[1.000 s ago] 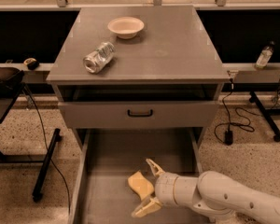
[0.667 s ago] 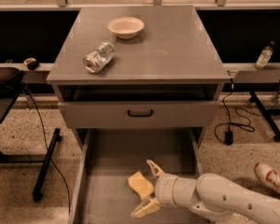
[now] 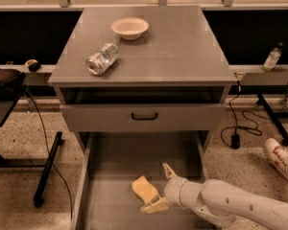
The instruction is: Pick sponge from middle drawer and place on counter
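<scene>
The pale-yellow sponge (image 3: 143,189) lies flat on the bare bottom of the pulled-out middle drawer (image 3: 116,163), near its front. My gripper (image 3: 156,188) reaches in from the lower right. It is open, with one finger (image 3: 167,169) behind the sponge's right end and the other (image 3: 155,206) in front of it. The sponge rests on the drawer floor, partly between the fingers. The grey counter (image 3: 182,47) is the cabinet top above.
A cream bowl (image 3: 129,27) and a crushed can (image 3: 102,58) lie on the counter's left part. A closed drawer front with a black handle (image 3: 144,115) overhangs the open drawer. A person's shoe (image 3: 280,157) is on the floor right; a black stand (image 3: 47,170) left.
The gripper has moved down and a little to the right; the sponge has hardly moved. A person's shoe has come into view on the floor at the right.
</scene>
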`<state>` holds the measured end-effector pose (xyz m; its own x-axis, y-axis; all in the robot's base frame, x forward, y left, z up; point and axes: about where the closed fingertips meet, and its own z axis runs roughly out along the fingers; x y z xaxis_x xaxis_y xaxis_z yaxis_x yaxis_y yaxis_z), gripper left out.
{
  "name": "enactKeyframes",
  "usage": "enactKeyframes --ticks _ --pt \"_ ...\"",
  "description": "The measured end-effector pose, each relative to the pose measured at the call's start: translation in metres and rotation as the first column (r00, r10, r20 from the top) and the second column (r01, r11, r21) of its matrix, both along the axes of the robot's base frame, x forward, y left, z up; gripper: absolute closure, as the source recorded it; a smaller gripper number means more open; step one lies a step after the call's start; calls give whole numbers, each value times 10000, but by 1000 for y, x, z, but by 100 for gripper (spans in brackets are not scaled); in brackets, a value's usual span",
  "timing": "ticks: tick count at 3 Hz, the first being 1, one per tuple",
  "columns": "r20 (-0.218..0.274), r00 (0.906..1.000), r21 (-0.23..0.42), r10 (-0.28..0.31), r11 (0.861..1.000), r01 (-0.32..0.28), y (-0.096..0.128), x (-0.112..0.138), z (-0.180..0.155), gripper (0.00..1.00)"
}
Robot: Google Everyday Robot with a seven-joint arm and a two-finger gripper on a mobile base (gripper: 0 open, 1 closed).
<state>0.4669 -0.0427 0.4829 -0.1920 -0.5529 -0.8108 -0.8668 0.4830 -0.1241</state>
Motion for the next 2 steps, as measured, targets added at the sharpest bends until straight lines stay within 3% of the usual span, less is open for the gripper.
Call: enactKeyframes --ticks 1,2 --pt "-383 9966 -270 -733 9970 723 -11 9 -34 0" --pt "-780 9920 -350 -990 9947 965 -10 11 -63 0"
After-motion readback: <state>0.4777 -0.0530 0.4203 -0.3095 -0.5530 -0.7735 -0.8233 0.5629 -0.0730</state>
